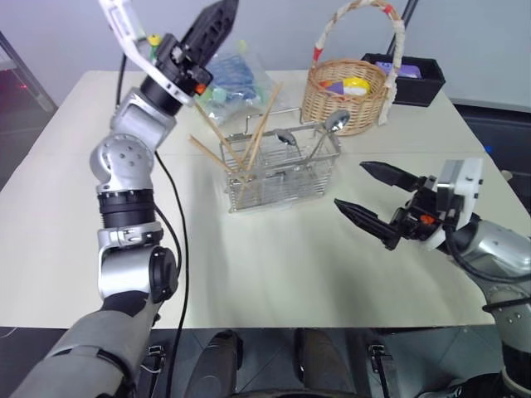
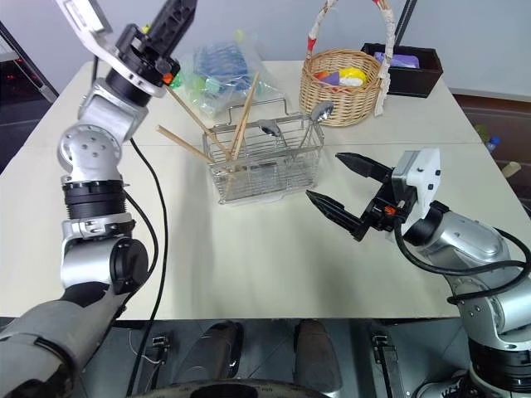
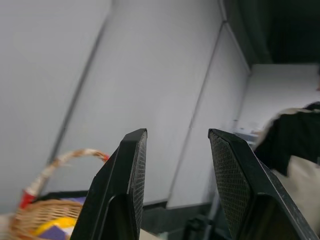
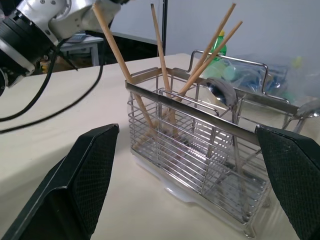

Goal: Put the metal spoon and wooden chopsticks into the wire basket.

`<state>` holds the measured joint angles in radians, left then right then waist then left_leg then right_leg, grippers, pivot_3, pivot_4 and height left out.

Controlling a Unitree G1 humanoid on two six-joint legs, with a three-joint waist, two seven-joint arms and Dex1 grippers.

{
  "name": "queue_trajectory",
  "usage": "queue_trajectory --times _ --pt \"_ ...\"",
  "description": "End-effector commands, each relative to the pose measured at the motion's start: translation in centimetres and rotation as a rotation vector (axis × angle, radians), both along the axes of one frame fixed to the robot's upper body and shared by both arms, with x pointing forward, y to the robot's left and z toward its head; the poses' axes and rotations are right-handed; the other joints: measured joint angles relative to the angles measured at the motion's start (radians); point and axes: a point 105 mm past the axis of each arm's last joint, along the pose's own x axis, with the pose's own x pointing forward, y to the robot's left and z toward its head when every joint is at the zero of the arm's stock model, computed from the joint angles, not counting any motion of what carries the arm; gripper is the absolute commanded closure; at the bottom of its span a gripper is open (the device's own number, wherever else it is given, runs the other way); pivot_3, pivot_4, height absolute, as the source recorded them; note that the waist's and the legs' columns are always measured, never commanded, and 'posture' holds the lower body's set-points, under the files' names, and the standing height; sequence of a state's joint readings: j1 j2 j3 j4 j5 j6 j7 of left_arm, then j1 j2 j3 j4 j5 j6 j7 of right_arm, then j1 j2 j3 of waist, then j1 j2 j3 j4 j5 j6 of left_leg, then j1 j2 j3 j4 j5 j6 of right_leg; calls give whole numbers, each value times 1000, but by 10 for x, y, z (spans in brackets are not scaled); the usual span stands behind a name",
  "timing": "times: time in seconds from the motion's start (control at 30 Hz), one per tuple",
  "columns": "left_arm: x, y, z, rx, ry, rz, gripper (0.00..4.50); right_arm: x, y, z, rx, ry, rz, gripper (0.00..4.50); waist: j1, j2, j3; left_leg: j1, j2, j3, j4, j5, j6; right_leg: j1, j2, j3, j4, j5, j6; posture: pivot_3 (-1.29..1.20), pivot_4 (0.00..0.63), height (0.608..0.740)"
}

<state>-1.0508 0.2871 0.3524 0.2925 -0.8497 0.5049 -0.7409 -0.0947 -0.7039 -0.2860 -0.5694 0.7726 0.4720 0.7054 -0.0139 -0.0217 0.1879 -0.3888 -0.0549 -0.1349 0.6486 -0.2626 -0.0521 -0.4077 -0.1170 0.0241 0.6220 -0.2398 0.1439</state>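
Chopsticks point(image 1: 249, 141) and spoon point(image 1: 330, 127) seen standing in basket point(image 1: 282, 178); left gripper point(image 1: 217, 23) above it, right gripper point(image 1: 377, 196) beside it, both parted, empty; task judged done, only withdrawal needed.

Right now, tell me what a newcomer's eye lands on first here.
The silver wire basket mid-table, with light-brown wooden chopsticks fanning out of its left end and shiny metal spoons at its right. Behind it stands a round woven wicker basket. The left gripper hangs raised above; the right gripper gapes open beside it.

The robot's arms are shiny silver with black rings and black cables. Each tool point(image 1: 383, 203) has two black pointy fingers, a white block and orange dots.
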Motion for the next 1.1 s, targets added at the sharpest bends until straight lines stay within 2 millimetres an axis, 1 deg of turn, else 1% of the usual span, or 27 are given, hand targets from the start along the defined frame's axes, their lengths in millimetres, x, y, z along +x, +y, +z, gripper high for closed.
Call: queue_trajectory --times 0.03,0.13,0.2,0.23,0.3,0.4,0.5,0.6,0.67,0.77,0.83,0.97,1.1 --pt "-2 28 29 -28 -74 160 2507 4 -4 11 1 -73 -24 0 0 0 0 0 0 0 0 0 0 0 0 0 0 0 0 0 150 740" --pt "6 49 34 -30 -57 307 2507 11 -11 12 -4 -91 -60 0 0 0 0 0 0 0 0 0 0 0 0 0 0 0 0 0 150 740" --pt "14 73 29 -4 -13 462 2507 21 -23 13 -4 -112 -126 0 1 0 0 0 0 0 0 0 0 0 0 0 0 0 0 0 150 740" --pt "15 82 27 9 2 513 2507 24 -27 13 -4 -120 -151 0 0 0 0 0 0 0 0 0 0 0 0 0 0 0 0 0 150 740" --pt "16 96 17 67 27 606 2507 33 -40 12 -3 -131 -216 0 0 0 0 0 0 0 0 0 0 0 0 0 0 0 0 0 150 740" --pt "12 109 6 120 48 686 2507 41 -53 8 8 -129 -290 0 0 0 0 0 0 0 -1 0 0 -1 0 0 0 0 0 0 150 740" --pt "0 128 -26 208 118 768 2507 47 -66 -1 44 -115 -384 0 -2 1 0 0 0 0 -1 0 0 -1 0 1 1 0 0 0 150 740" --pt "-15 129 -46 257 149 742 2507 45 -66 -8 60 -102 -388 0 -1 1 0 0 0 0 -1 0 0 -2 0 1 2 0 0 0 150 740" --pt "-23 127 -53 284 158 725 2507 44 -64 -11 59 -101 -385 0 0 1 0 0 0 0 -1 0 0 -2 0 1 2 0 0 0 150 740" --pt "-45 118 -75 309 215 641 2507 42 -63 -17 65 -79 -380 0 0 1 0 0 0 0 -1 0 0 -2 0 1 2 0 0 0 150 740" --pt "-53 114 -81 326 231 619 2507 41 -63 -19 65 -70 -380 0 0 1 0 0 0 0 -1 0 0 -2 0 1 2 0 -1 0 150 740" --pt "-73 101 -93 340 279 511 2507 37 -65 -26 63 -39 -376 0 -1 1 0 0 0 0 -1 0 0 -2 0 1 3 0 -1 0 150 740" --pt "-82 97 -100 343 313 475 2507 34 -62 -31 68 -18 -366 0 -1 2 0 1 0 0 -1 0 0 -2 0 1 4 0 -1 0 150 740"
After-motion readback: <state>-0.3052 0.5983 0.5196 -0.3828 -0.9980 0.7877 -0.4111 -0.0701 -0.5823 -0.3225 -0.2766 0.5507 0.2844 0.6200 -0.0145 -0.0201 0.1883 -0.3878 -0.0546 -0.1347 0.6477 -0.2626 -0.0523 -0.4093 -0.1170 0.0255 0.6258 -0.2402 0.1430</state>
